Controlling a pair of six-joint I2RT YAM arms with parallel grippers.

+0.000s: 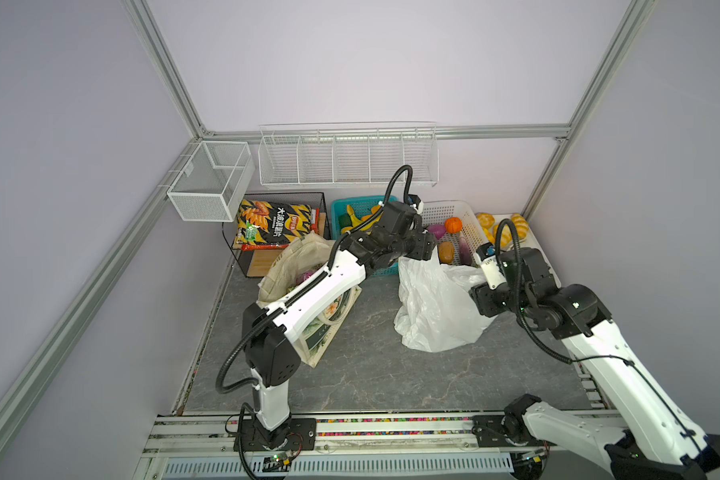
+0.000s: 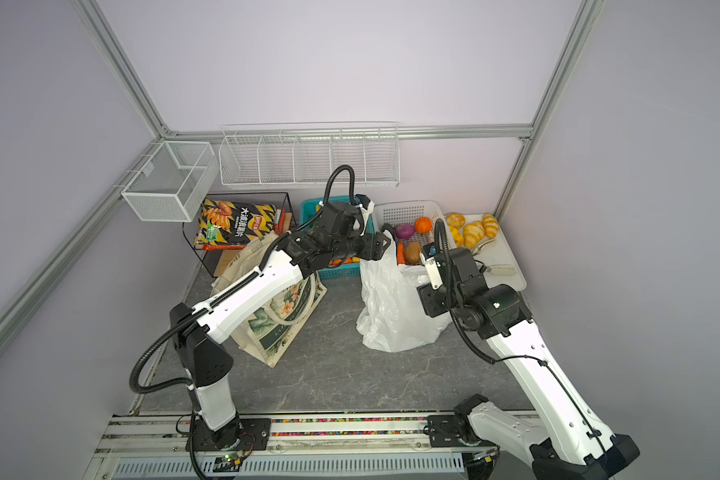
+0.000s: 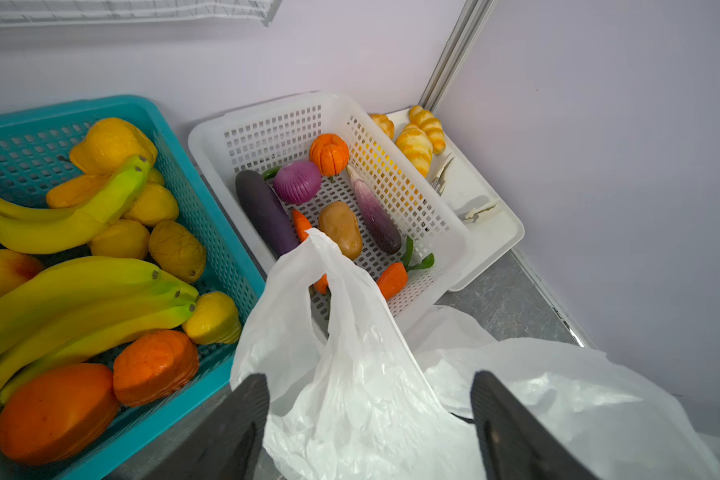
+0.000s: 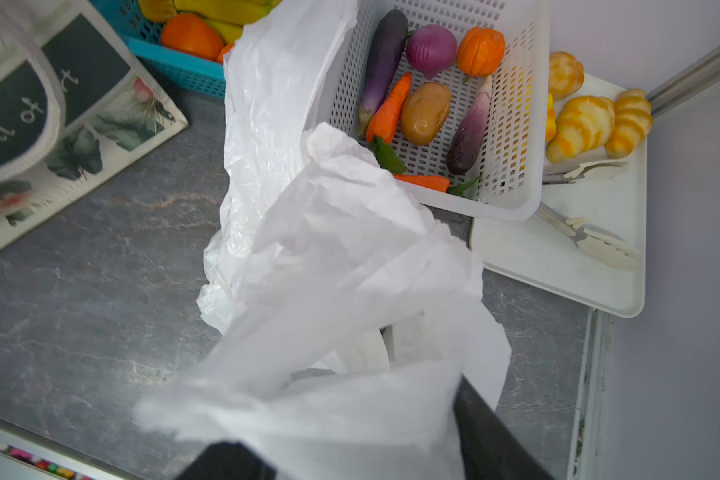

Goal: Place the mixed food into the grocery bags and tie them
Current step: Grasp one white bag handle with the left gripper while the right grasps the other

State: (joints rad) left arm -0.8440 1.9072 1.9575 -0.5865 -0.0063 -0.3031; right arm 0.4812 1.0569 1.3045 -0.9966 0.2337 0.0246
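White plastic bag (image 1: pixel 433 307) stands right of centre in both top views, against the white basket (image 3: pixel 454 237). Your left gripper (image 3: pixel 368 376) is spread wide, with a bag handle rising between its fingers. Your right gripper (image 4: pixel 350 415) is smothered in plastic, still open and closing. The purple onion (image 3: pixel 297 182) lies in the basket, and the canvas tote (image 2: pixel 262 328) sits left of centre.

The plastic bag (image 1: pixel 433 307) is plain white. The tote (image 4: pixel 80 153) is cream with green leaves, pink flowers and a dark band with white letters. The tabletop (image 1: pixel 371 365) is grey with pale lines like stone. The chip bag (image 1: pixel 273 224) is black and yellow. The blue-green basket (image 3: pixel 208 195) holds yellow bananas (image 3: pixel 71 224). The white basket (image 3: pixel 275 133) holds a purple onion (image 3: pixel 297 182), an orange carrot (image 4: pixel 387 110) and a brown potato (image 4: pixel 425 112).
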